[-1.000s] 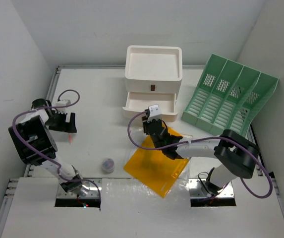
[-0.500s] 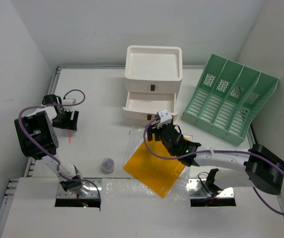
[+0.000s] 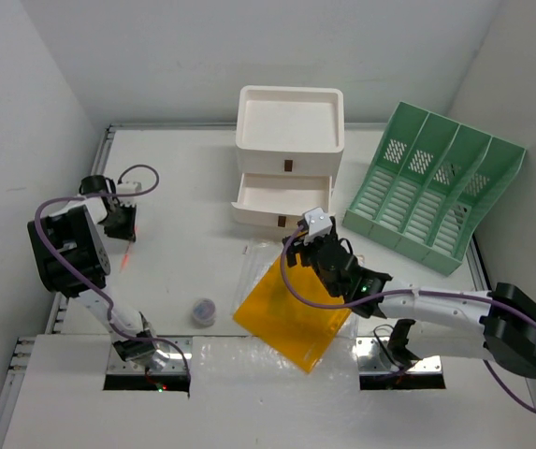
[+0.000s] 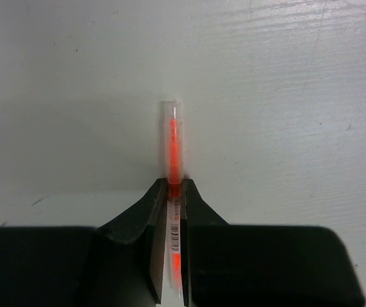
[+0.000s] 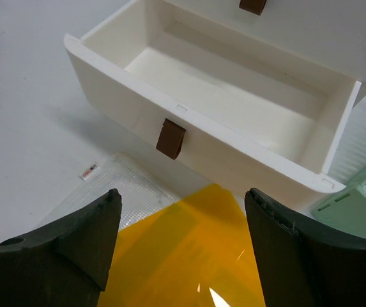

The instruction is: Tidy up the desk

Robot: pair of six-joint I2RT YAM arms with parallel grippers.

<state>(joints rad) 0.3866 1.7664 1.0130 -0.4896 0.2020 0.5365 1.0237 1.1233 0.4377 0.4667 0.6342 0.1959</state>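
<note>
On the white desk (image 3: 183, 178), at the far left, my left gripper (image 3: 120, 224) is shut on a thin orange pen (image 4: 172, 137). The pen lies flat on the desk and sticks out past the fingertips (image 4: 157, 192). My right gripper (image 3: 316, 245) hovers open above the far corner of a yellow folder (image 3: 291, 313), facing the open lower drawer (image 3: 282, 195). In the right wrist view nothing sits between the spread fingers (image 5: 93, 236); below them are the yellow folder (image 5: 189, 262) and the empty drawer (image 5: 234, 96).
A white stacked drawer box (image 3: 289, 131) stands at the back centre. A green slotted file rack (image 3: 431, 187) leans at the right. Under the folder's left edge lies a clear mesh pouch (image 3: 252, 267). A small round grey object (image 3: 204, 310) rests left of the folder.
My left gripper has closed on the orange pen. My right gripper has opened and drawn back to the right, away from the drawer, over the yellow folder.
</note>
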